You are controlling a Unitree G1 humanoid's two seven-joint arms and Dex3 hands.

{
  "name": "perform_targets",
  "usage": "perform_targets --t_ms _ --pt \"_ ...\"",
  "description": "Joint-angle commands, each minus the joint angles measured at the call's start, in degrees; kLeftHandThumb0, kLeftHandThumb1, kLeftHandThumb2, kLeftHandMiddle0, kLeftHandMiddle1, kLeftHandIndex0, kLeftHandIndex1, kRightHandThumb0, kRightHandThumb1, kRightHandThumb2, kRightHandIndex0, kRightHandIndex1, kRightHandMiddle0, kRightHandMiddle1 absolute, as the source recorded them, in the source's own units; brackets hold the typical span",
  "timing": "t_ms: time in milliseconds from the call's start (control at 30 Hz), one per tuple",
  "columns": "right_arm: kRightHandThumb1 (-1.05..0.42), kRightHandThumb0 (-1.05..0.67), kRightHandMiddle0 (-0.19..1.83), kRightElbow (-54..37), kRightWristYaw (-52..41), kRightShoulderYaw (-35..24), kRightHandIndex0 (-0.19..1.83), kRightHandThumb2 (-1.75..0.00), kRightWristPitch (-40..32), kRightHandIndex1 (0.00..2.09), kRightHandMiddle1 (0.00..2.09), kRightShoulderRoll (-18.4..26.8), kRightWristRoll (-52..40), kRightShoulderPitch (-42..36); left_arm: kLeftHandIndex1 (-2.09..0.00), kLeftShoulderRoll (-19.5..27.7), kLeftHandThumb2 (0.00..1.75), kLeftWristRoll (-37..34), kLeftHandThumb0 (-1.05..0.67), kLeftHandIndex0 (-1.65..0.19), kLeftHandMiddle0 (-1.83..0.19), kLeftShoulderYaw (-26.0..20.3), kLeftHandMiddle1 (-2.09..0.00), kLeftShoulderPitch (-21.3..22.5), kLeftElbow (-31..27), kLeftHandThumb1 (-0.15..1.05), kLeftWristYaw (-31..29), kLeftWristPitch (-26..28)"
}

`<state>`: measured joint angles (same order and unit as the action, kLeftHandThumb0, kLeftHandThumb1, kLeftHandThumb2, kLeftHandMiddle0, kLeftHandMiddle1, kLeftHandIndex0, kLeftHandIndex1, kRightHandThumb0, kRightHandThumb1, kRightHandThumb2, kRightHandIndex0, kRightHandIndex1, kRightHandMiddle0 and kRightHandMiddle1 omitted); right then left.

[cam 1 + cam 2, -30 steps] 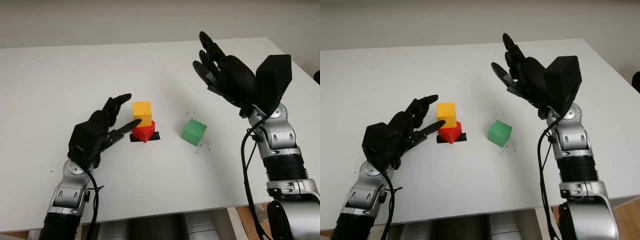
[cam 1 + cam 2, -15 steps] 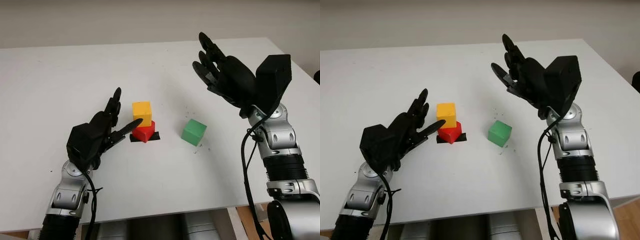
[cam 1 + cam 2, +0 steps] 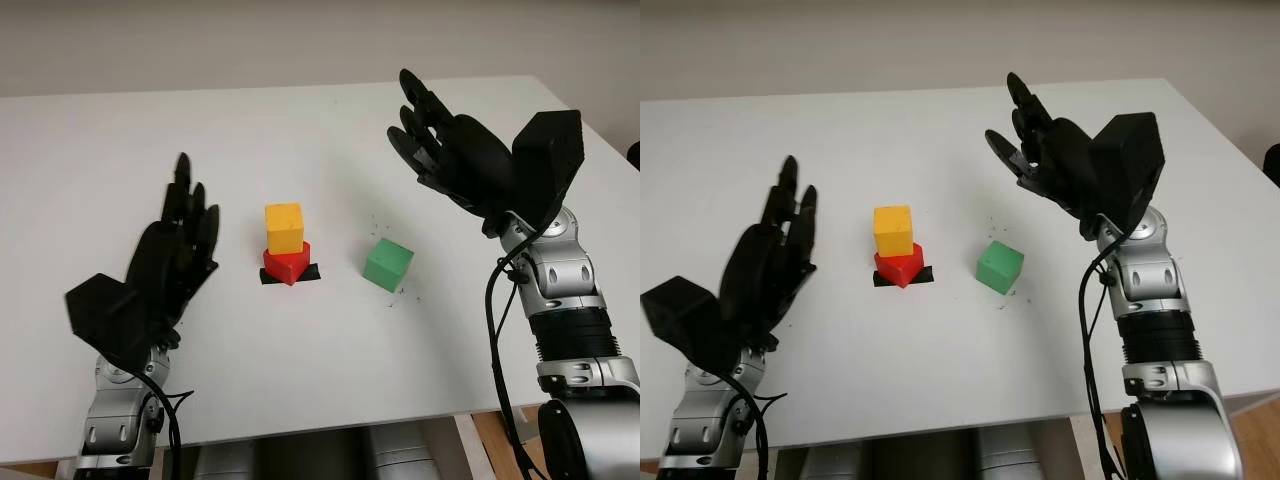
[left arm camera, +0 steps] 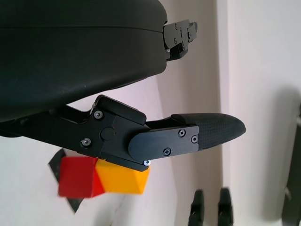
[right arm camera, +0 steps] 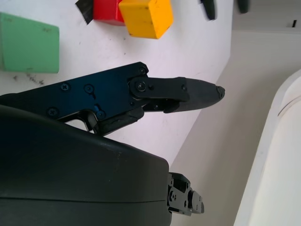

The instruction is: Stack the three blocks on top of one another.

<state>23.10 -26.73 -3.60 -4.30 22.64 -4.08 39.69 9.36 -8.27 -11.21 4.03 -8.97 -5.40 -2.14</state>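
While the yellow block (image 3: 284,226) is sitting on the red block (image 3: 286,264) mid-table, the left hand (image 3: 165,258) is pulling back from the stack, open now and holding nothing. Right hand (image 3: 450,150) is hovering open toward the far right edge, unchanged; green block (image 3: 388,264) is sitting apart, right of the stack.

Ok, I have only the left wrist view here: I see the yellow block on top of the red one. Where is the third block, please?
Observer: The green block sits alone on the table, to the right of the red block and apart from it.
Operator: Does any hand hold it?
Observer: No. The right hand is open, above the table beyond the green block.
Operator: And the other one?
Observer: The left hand is open, to the left of the yellow block, not touching it.
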Motion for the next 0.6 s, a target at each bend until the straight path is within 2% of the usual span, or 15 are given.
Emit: perform_targets --t_ms 0,233,400,567 --pt "-1.05 -0.67 -0.16 2.14 -0.67 0.28 -0.16 -0.3 3.77 0.03 0.05 1.71 1.01 2.8 -0.01 -0.19 0.58 -0.63 -0.82 0.18 0.19 -2.36 -0.05 -0.78 -2.32 1.05 1.58 -0.61" --pt "-0.99 -0.58 -0.15 10.15 -9.48 1.3 -0.11 -0.07 9.13 0.06 0.06 5.99 1.47 9.11 -0.01 1.03 0.53 -2.87 -0.77 0.19 0.19 -7.87 0.0 -1.31 -3.56 1.05 3.65 0.53" --pt "-0.88 -0.53 0.05 12.21 -12.01 4.2 0.11 -0.03 14.47 0.16 0.15 9.26 6.01 12.31 0.0 2.47 0.51 -2.15 -0.77 0.19 0.19 -8.65 0.0 -2.1 -2.81 1.05 2.99 0.51" --pt "-0.82 -0.54 0.18 14.14 -14.23 7.56 0.21 -0.03 23.07 0.19 0.19 12.03 10.64 14.25 0.0 3.1 0.51 -2.05 -0.76 0.19 0.19 -8.62 0.0 -2.03 -2.61 1.05 2.59 0.83"
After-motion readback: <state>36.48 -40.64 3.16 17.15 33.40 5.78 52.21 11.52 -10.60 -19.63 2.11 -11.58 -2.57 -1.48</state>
